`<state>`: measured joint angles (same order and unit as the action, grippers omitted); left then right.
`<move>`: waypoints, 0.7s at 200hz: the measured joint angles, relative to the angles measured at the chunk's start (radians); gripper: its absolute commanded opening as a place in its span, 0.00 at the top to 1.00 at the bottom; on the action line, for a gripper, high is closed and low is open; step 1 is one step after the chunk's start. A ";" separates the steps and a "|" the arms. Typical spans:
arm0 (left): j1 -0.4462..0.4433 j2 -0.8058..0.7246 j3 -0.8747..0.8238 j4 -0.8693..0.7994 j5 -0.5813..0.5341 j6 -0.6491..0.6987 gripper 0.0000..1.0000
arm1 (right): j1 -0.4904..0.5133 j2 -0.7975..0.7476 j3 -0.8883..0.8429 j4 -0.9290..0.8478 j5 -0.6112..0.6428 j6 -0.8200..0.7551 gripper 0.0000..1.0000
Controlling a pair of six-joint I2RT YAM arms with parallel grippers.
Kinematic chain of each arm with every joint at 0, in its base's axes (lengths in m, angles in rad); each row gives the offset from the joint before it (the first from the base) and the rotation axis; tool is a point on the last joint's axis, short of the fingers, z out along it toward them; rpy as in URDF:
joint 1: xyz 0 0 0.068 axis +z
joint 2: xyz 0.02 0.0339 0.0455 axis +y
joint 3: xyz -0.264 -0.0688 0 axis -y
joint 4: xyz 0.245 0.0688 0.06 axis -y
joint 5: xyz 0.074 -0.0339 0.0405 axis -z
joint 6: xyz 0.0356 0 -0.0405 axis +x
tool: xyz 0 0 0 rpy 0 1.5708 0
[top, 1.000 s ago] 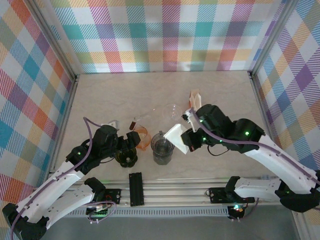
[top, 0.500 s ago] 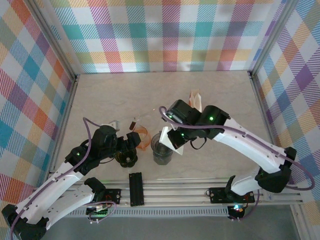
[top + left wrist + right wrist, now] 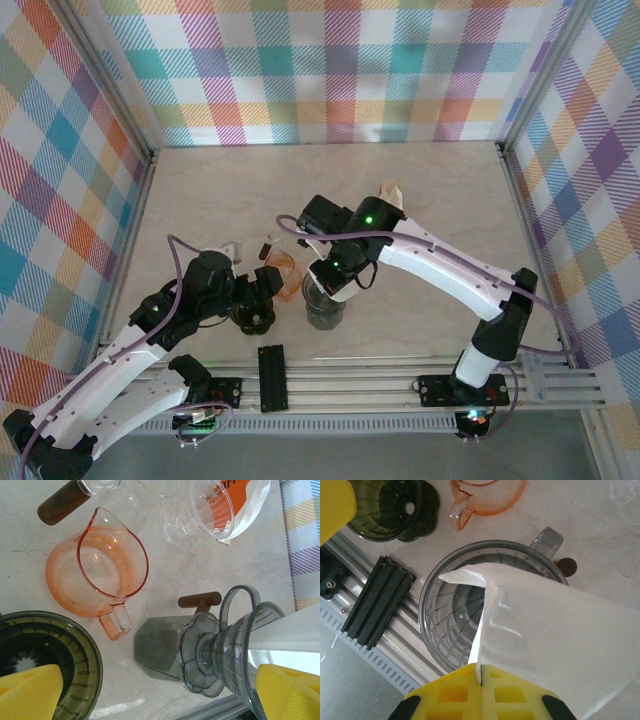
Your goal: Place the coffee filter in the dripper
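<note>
The white paper coffee filter (image 3: pixel 555 630) hangs folded from my right gripper (image 3: pixel 481 676), which is shut on its lower edge. Its tip reaches over the mouth of the grey see-through dripper (image 3: pixel 452 625), which sits on top of a grey see-through jar on the table. From above, my right gripper (image 3: pixel 338 280) hovers right over that dripper (image 3: pixel 325 305). In the left wrist view the dripper (image 3: pixel 235 655) stands at the right with the filter (image 3: pixel 300 635) just above its rim. My left gripper (image 3: pixel 160 697) is open, beside a dark green dripper (image 3: pixel 45 665), holding nothing.
An orange pitcher (image 3: pixel 95 575) sits left of the grey dripper. A clear dripper (image 3: pixel 200 512), an orange-and-white bag (image 3: pixel 242 500) and a brown-handled tool (image 3: pixel 62 505) lie farther back. A black rail block (image 3: pixel 272 377) rests on the front frame.
My right arm has swung left, carrying the filter from beside the grey dripper to right above its mouth. The left arm has stayed still.
</note>
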<state>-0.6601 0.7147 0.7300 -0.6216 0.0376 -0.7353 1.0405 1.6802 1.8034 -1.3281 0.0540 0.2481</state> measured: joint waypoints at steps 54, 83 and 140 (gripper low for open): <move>0.000 -0.005 0.000 0.012 0.007 0.000 0.01 | 0.000 0.019 -0.043 0.064 -0.015 -0.001 0.94; 0.000 -0.005 0.000 0.023 0.007 -0.001 0.01 | -0.003 0.019 -0.105 0.104 -0.022 0.005 0.92; 0.000 -0.005 0.000 0.024 0.008 -0.001 0.00 | -0.005 0.012 -0.153 0.174 -0.038 0.024 0.74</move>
<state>-0.6601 0.7094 0.7300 -0.5976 0.0452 -0.7364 1.0351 1.6924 1.6505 -1.1542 0.0162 0.2726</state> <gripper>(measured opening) 0.995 0.230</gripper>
